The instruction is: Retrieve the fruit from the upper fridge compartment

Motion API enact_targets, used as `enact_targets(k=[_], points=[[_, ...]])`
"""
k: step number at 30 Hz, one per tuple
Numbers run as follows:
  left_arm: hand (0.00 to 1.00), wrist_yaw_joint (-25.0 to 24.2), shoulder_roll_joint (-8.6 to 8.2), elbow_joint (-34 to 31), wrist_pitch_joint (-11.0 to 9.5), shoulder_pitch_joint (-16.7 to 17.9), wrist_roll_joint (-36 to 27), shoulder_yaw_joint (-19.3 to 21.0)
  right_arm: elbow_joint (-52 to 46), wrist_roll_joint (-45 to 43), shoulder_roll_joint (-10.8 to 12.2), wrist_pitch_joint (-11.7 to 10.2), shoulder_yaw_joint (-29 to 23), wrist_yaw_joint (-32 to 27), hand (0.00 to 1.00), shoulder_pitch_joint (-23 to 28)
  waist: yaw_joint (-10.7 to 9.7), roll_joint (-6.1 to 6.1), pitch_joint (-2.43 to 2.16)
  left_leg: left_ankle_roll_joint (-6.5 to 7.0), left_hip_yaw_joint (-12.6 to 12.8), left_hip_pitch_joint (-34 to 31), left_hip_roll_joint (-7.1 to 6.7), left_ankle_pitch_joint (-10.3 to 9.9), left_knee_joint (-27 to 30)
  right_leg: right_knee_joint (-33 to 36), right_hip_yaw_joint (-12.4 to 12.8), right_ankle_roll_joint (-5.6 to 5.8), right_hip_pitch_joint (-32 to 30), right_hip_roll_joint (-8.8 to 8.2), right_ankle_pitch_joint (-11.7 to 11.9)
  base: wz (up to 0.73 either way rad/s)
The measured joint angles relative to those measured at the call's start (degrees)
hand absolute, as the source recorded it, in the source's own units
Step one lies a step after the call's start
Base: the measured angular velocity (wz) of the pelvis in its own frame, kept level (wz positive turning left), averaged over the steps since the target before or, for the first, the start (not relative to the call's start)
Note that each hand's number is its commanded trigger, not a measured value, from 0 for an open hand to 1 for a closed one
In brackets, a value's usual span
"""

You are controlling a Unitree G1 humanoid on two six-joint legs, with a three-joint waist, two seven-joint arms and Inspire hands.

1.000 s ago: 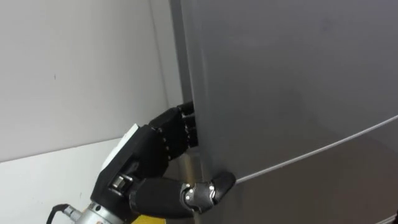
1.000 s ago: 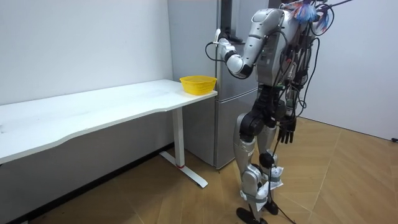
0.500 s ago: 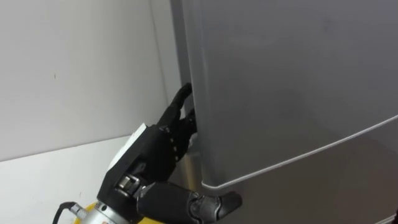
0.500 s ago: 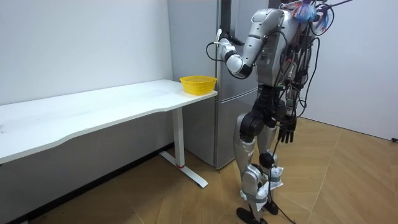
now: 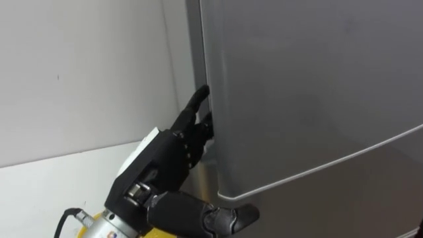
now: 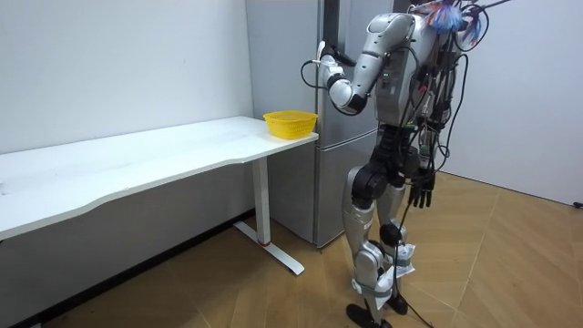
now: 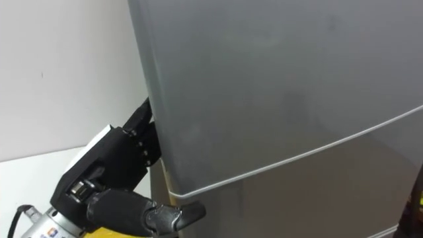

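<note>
While the robot stands at the fridge [image 6: 332, 182], the left hand [image 5: 165, 158] lies against the free edge of the upper door [image 5: 310, 92]; the edge hides its grasp, so its hold cannot be told. The right hand [image 6: 420, 193] hangs relaxed at the side. Step in hand: opening the door. The item is judged to lie inside. Next move: a steady outward pull. Compared with one second ago, the left hand sits higher and the door still looks shut.

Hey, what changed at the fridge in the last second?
The left hand straightened its fingers upward along the left edge of the upper fridge door, while its thumb slid down below the door seam. The door looks shut as before; the right hand and the yellow basket stayed put.
</note>
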Motion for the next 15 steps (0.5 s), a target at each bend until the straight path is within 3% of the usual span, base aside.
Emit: enact_targets(k=[7,13,15], points=[[0.0,0.3,0.04,0.0,0.0,-0.9,0.0,-0.2,0.0,-0.4,0.0,0.0,-0.1,0.2,0.0,0.5,-1.1,0.56,-0.26,0.02,0.7,-0.6,-0.03,0.0,0.0,-0.2,0.3,0.25,-0.4,-0.05,0.3,0.0],[0.0,1.1,-0.05,0.0,0.0,-0.9,-0.1,-0.3,0.3,0.0,-0.3,0.1,-0.1,1.4,0.0,1.3,-2.4,0.97,-0.02,0.11,1.9,-0.6,-0.08,0.0,0.0,-0.9,1.0,0.71,-0.2,-0.15,1.0,-0.01],[0.0,1.5,-0.25,0.0,0.0,-1.0,-0.1,-0.4,0.7,0.6,-0.4,0.2,-0.1,1.4,0.0,1.2,-3.4,1.42,-0.03,1.12,2.5,-1.1,0.1,-0.6,0.0,-0.8,1.0,0.9,-0.7,-0.05,1.1,0.06]])
